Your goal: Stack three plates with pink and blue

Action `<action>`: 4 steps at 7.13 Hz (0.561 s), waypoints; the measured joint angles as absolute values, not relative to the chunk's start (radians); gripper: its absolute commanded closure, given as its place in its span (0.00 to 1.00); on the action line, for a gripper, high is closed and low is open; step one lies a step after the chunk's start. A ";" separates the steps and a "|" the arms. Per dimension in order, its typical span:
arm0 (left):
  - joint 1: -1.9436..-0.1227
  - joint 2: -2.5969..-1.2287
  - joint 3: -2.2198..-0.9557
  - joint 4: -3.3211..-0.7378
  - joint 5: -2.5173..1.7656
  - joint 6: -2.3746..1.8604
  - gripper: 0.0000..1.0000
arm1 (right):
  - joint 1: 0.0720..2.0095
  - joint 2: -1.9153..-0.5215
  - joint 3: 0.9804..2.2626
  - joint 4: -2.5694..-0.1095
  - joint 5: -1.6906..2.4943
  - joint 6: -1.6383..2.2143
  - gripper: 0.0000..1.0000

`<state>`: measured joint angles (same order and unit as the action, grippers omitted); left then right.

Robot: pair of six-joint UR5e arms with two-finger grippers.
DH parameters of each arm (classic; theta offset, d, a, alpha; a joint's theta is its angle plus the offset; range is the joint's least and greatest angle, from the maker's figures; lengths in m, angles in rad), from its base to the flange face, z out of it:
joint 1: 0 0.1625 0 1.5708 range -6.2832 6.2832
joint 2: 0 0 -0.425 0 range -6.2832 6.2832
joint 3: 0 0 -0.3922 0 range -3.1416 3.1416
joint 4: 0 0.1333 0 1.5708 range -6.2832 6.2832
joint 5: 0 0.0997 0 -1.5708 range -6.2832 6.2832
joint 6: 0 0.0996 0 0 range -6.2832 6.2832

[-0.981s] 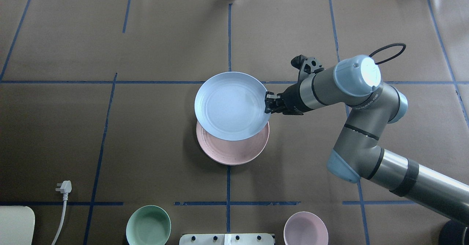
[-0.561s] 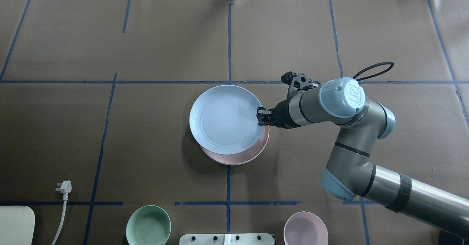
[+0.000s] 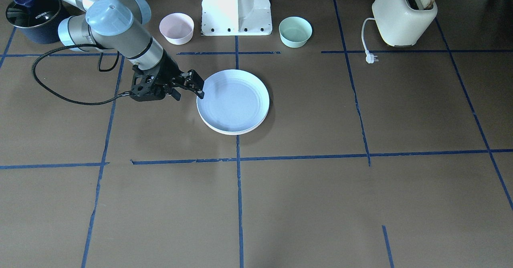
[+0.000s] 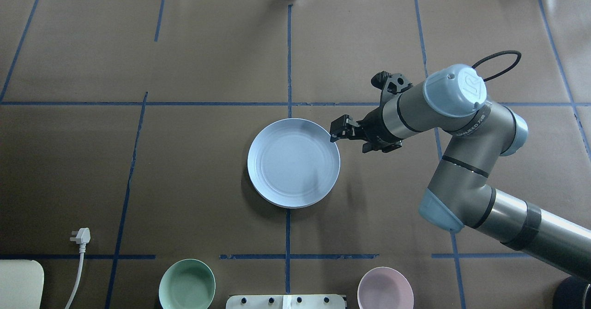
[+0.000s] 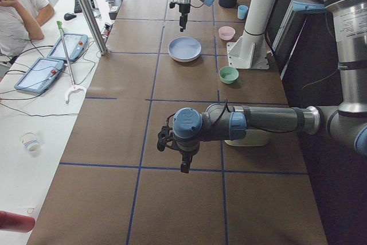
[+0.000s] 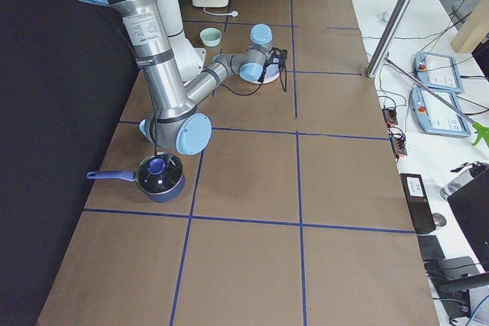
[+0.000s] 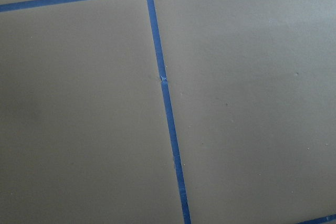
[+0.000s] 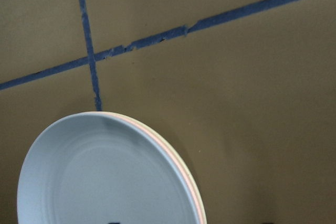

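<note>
The light blue plate (image 4: 293, 163) lies flat on top of the stack at the table's middle; it also shows in the front view (image 3: 232, 101). In the right wrist view, thin edges of the pink plate (image 8: 181, 167) and the cream plate (image 8: 198, 195) show under the blue plate (image 8: 105, 177). My right gripper (image 4: 338, 131) is open and empty, just off the stack's far right rim and apart from it. My left gripper (image 5: 182, 164) hangs over bare table far from the stack. I cannot tell whether it is open or shut.
A mint bowl (image 4: 187, 285) and a small pink bowl (image 4: 385, 288) stand near the robot's base. A cream toaster (image 3: 402, 13) with its plug (image 4: 81, 236) is at the robot's left. A dark pot (image 3: 34, 17) stands at its right.
My right gripper brought the blue plate down onto the pink plate, let go of it, and drew back to the far right of the stack.
</note>
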<state>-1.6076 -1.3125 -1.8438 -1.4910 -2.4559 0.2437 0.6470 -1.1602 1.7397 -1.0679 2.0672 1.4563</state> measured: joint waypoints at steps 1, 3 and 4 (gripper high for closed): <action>-1.608 -1.316 -1.843 -1.491 -2.455 0.236 0.00 | 0.686 -1.161 1.742 -1.121 2.089 1.385 0.00; -1.605 -1.338 -1.840 -1.488 -2.433 0.174 0.00 | 0.809 -1.202 1.737 -1.248 2.152 1.127 0.00; -1.603 -1.348 -1.840 -1.487 -2.412 0.158 0.00 | 0.907 -1.259 1.731 -1.279 2.211 0.952 0.00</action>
<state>-1.6030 -1.3477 -1.8398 -1.4871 -2.4122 0.1584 0.9069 -1.2592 1.7307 -1.2788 2.2115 0.9516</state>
